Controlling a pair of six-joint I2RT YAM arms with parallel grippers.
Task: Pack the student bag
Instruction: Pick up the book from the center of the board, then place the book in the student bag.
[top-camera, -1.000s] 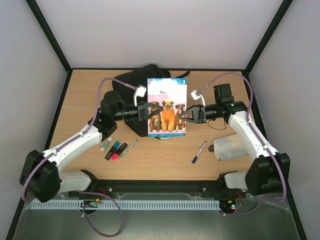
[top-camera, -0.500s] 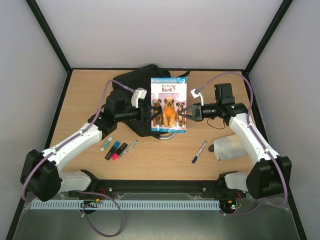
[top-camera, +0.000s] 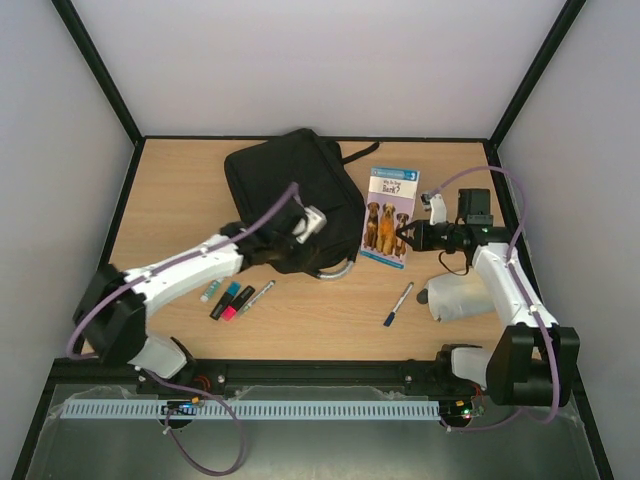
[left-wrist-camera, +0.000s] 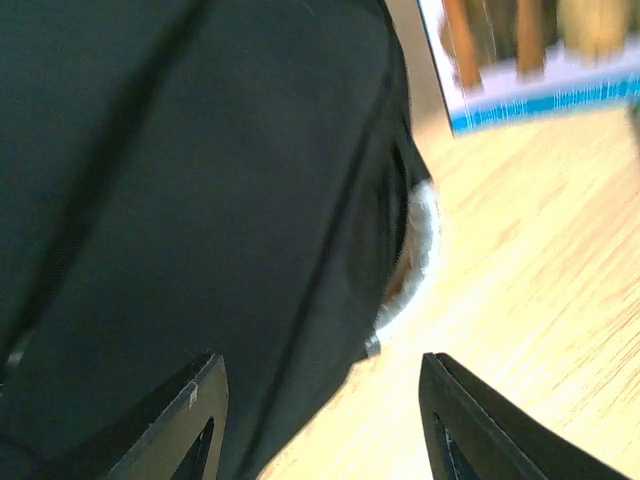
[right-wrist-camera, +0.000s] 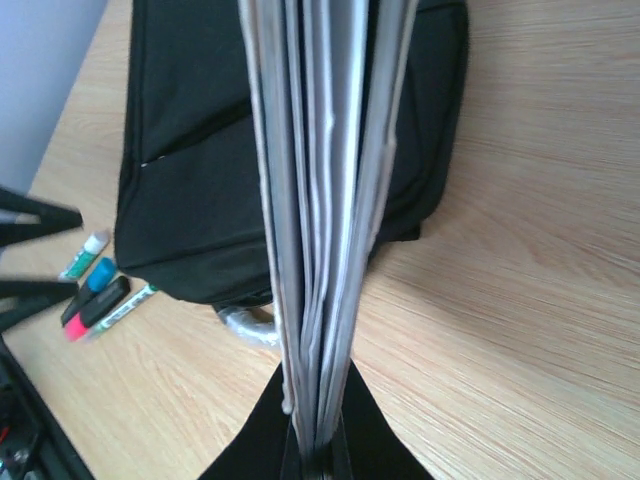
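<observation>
The right gripper (top-camera: 408, 238) is clamped shut on one edge of a thin children's book (top-camera: 390, 216). The book's cover shows three brown dogs and faces up toward the overhead camera. In the wrist view the book (right-wrist-camera: 320, 200) runs straight out from the fingers, seen edge-on with its pages slightly fanned. Whether its far edge touches the table (top-camera: 180, 200) cannot be told.

Just past the book, on the side away from this gripper, lies the student bag (top-camera: 280, 185). It is large, black and flat on the wood, and its zips look closed. Nearer the arm's base than the gripper, a blue-capped pen (top-camera: 398, 303) lies on the table, and a white pouch (top-camera: 455, 298) sits beside the arm.

The left gripper (left-wrist-camera: 318, 370) has its fingers (left-wrist-camera: 195, 420) apart and holds nothing. It hovers at the bag's near corner, with black fabric under one finger and bare wood under the other. Just ahead of it is the bag's grey curved handle (left-wrist-camera: 420, 250), and the lower edge of the book is farther on.

Back along this arm, near its wrist, a small group lies on the table. It is made up of a white stick (top-camera: 212, 288), a teal highlighter (top-camera: 229, 292), a pink highlighter (top-camera: 233, 305) and a slim pen (top-camera: 259, 294).
</observation>
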